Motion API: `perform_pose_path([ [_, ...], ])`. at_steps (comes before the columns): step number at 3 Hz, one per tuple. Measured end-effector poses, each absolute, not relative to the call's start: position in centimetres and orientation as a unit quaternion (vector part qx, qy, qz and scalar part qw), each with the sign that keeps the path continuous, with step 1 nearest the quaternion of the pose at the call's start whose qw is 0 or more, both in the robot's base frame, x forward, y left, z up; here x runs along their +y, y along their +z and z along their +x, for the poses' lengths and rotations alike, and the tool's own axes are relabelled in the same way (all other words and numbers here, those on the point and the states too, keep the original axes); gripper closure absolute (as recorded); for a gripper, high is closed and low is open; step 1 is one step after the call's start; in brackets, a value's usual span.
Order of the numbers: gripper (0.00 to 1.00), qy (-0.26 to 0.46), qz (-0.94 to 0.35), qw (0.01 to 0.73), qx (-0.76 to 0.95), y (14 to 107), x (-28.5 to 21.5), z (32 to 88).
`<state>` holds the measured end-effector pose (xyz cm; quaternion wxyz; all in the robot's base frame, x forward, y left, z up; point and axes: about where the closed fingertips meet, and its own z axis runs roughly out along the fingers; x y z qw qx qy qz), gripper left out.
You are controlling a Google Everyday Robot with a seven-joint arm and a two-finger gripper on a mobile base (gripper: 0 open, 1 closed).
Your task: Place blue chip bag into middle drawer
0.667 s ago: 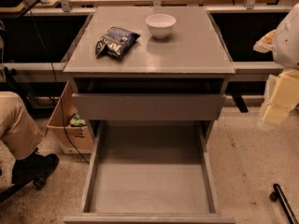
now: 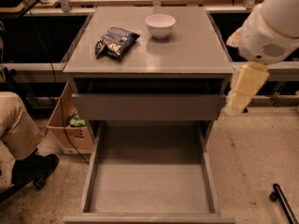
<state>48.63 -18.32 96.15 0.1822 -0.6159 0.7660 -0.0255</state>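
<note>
The blue chip bag (image 2: 116, 41) lies flat on the left part of the grey cabinet top (image 2: 196, 50), just left of a white bowl (image 2: 160, 24). The middle drawer (image 2: 149, 185) is pulled far out below, with a bare grey floor and nothing in it. My gripper (image 2: 237, 104) hangs from the white arm at the right, beside the cabinet's right front corner at the height of the upper drawer. It is well to the right of the bag, apart from it, and holds nothing that I can see.
The upper drawer front panel (image 2: 148, 107) stands slightly out above the open drawer. A cardboard box (image 2: 70, 129) sits on the floor left of the cabinet. A seated person's leg (image 2: 16, 125) and black shoe (image 2: 32, 167) are at the far left. A black wheeled bar (image 2: 282, 202) lies at bottom right.
My arm and gripper have moved left, closer to the cabinet's right front corner. The bag, bowl and drawers have not moved.
</note>
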Motion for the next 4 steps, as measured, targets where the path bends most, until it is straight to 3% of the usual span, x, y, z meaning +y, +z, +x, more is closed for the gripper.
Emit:
perform_pose_path([
  [2, 0.00, 0.004, -0.642, 0.245, 0.726, 93.2, -8.9, 60.1],
  [3, 0.00, 0.017, -0.650, 0.269, 0.711, 92.7, -4.8, 63.1],
  [4, 0.00, 0.017, -0.650, 0.269, 0.711, 92.7, -4.8, 63.1],
])
